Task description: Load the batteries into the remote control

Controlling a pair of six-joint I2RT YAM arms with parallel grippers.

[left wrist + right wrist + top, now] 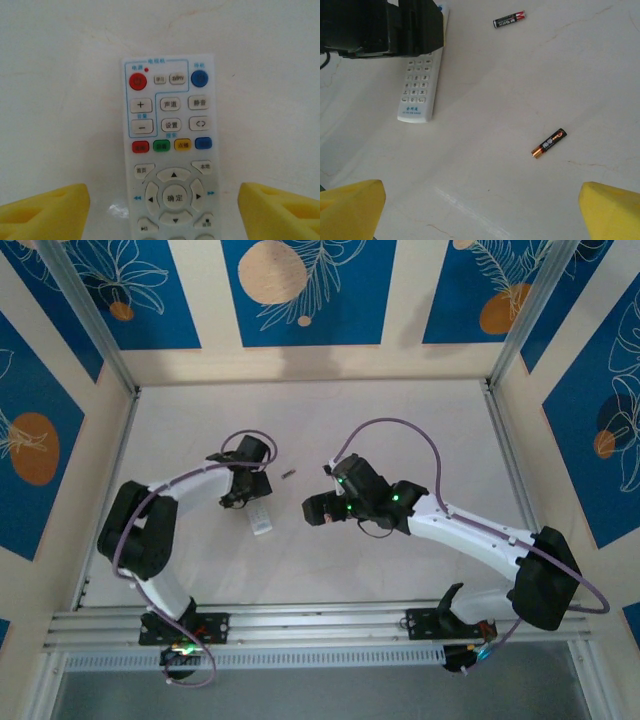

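The left gripper [162,202] stands spread, its two wedge-shaped pads [47,212] of spongy yellow foam set on either side of the remote control [170,150] with a gap of bare table on each side, so it holds nothing and touches nothing. The remote control lies flat between them, button face up: a slim white plastic bar with rounded rubbery keys, one round red and one round blue near the top, a row of red, green, yellow and blue below, then a ring of arrow keys. From above, the left gripper [240,498] hangs over one end of the bar [261,520]. The right gripper [480,210] is spread as wide, its yellow pads [350,212] far apart over bare table, gripping nothing. Ahead of it the two batteries lie loose, well apart from each other: the first battery [549,143], a slim glossy black cylinder with a coppery end, and the second battery [509,19], black with a red end, near the remote control [420,85]. The table [520,90] is smooth, pale and faintly veined like marble.
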